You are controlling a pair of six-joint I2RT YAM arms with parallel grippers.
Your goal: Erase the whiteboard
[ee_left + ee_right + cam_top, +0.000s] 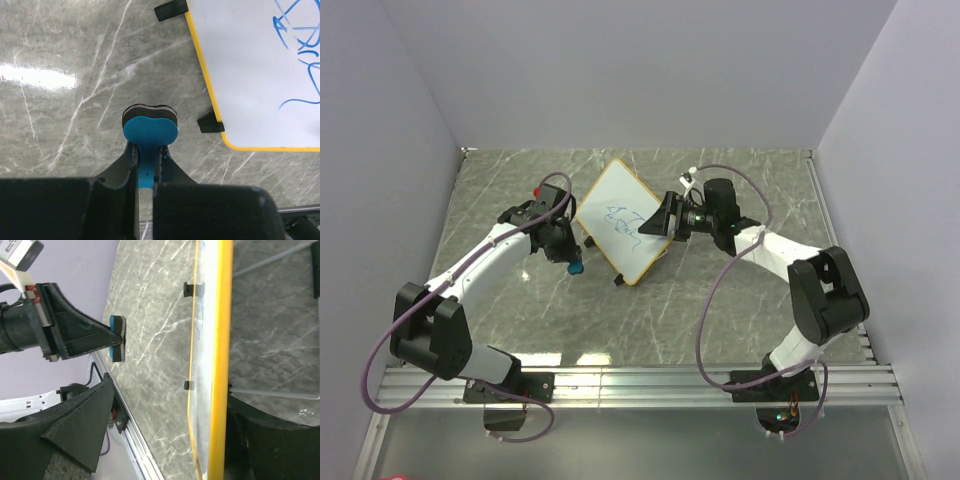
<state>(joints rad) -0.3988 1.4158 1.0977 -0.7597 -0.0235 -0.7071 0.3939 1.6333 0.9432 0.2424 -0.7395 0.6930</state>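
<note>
The whiteboard (617,222) lies diamond-wise mid-table, with a yellow frame, black feet and blue scribbles on it. My left gripper (570,258) is just left of the board's near-left edge, apart from it, and is shut on a small blue eraser (150,129) with a dark felt face. The board's corner and scribbles show in the left wrist view (250,75). My right gripper (656,222) is at the board's right edge with jaws wide apart. In the right wrist view the board shows edge-on (220,340), close by one finger (270,440); the other finger (75,425) stands well off it.
The grey marbled table (720,300) has white walls on three sides. A metal rail (640,378) runs along the near edge by the arm bases. Purple cables loop from both arms. The left arm and eraser show in the right wrist view (116,337).
</note>
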